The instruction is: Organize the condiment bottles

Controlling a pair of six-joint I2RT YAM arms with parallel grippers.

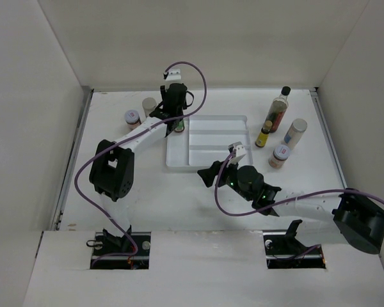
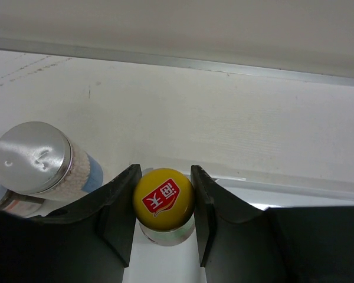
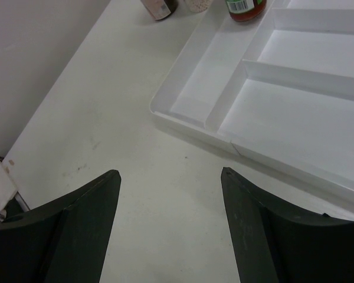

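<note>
— We've got the left gripper [image 2: 164,177] clamped on the yellow-capped bottle [image 2: 163,199], cap squeezed between its fingers [image 2: 119,206]!
— Silver-lidded jar [image 2: 32,156] just outside the left one. (Our right gripper [image 3: 170,175] gapes, holding nothing, white tray [image 3: 194,127] ahead.)

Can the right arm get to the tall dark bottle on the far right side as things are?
Probably yes. The right gripper is open and empty, and the tall dark bottle stands clear of the tray. The small yellow bottle crowds its near side, so coming from above looks safer.
</note>
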